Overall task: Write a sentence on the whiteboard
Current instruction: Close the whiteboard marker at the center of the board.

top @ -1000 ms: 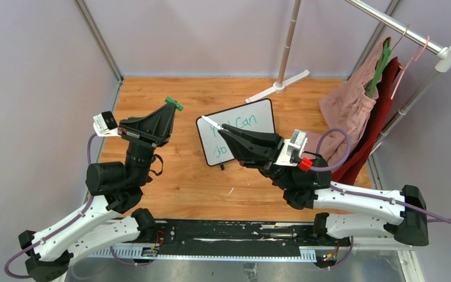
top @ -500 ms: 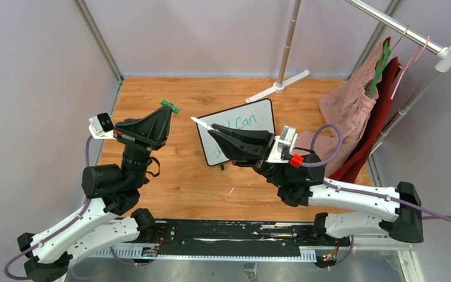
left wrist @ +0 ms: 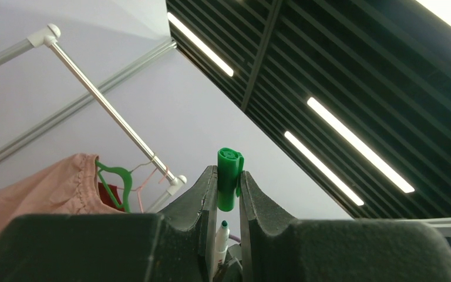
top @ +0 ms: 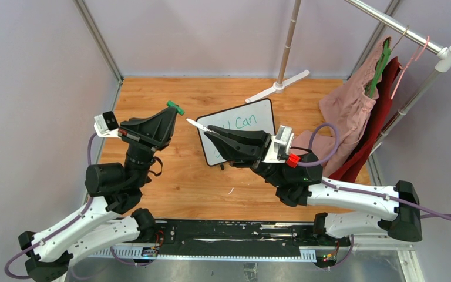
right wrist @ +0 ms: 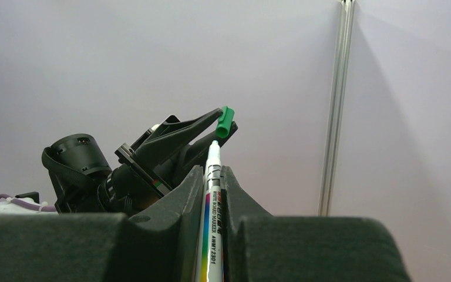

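Note:
The whiteboard [top: 252, 120] lies on the wooden floor at the centre; green writing [top: 243, 123] shows "Can" and part of a lower line, the rest hidden by my right arm. My right gripper [top: 207, 130] is shut on a white marker [top: 196, 124] [right wrist: 212, 194], raised above the board's left edge, tip pointing left. My left gripper [top: 171, 111] is shut on the green marker cap [top: 175, 107] [left wrist: 229, 178], held up facing the marker tip with a small gap between them. The marker tip also shows between the left fingers [left wrist: 221, 235].
A clothes rack [top: 408, 35] with a pink garment [top: 349, 108] and a red one [top: 379, 117] stands at the right. A rack pole with a white foot [top: 279, 85] stands behind the board. Grey walls close the left and back sides.
My right gripper has moved the marker slightly left toward the cap. My left gripper shifted slightly with the cap.

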Controlling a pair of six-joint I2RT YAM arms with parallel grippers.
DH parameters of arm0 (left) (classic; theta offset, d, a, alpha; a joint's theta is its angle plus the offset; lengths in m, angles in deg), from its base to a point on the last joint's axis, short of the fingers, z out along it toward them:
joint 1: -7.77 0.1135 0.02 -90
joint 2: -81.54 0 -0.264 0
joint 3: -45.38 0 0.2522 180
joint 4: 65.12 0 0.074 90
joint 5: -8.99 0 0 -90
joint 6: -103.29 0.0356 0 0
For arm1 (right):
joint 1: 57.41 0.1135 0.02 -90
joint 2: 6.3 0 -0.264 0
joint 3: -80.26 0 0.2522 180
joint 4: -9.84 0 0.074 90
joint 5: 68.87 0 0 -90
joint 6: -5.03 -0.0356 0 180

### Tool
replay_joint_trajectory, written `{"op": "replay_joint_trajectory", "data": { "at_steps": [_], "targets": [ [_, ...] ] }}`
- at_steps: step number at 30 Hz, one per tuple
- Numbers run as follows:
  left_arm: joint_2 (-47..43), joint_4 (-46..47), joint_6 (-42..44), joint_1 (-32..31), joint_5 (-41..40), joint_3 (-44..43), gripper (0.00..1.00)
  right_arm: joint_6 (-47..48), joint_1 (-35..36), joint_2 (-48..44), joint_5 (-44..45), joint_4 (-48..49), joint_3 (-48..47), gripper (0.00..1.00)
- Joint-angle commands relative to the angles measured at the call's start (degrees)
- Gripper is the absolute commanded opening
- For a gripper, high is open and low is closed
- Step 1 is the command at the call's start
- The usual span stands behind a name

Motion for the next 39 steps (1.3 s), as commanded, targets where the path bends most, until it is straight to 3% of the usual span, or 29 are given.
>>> {"op": "replay_joint_trajectory", "data": {
  "at_steps": [1,39],
  "targets": [
    [0.8,0.8,-0.4,0.3,1.6,-0.2,0.0,-0.1,0.7,-0.1,-0.6,1.4,-2.0,0.0],
    [0.1,1.2,-0.6,0.3,2.9,1.0,0.0,0.6,0.8,0.2,3.9,3.8,-1.3,0.0]
  ]
}}
